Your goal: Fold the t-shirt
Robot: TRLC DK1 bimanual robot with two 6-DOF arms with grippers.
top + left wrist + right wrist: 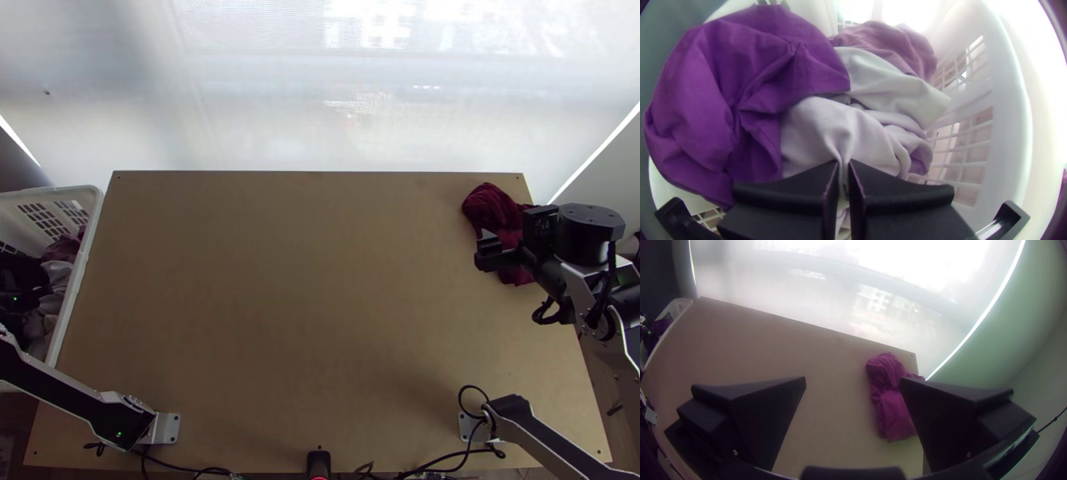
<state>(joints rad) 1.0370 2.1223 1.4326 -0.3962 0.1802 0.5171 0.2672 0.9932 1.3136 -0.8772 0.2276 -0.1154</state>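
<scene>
The left hand (26, 295) is down in the white basket (96, 214), which stands along the left edge of the bench (312, 304); in the left wrist view its fingers (889, 180) are nearly together, with a fold of the pale cloth (822, 124) pinched between them, the rest of that cloth bunched in the basket. Beside it lie a crumpled purple cloth (693, 106), an off-white cloth (893, 86) and, near the basket's wall, a mauve cloth (889, 40). A wine-red cloth (490, 210) lies bunched on the bench near its far right corner, beside the right edge. The right hand (483, 248) is over that side of the bench, its fingers wide apart with nothing between them. Which cloth is the t-shirt I cannot tell
</scene>
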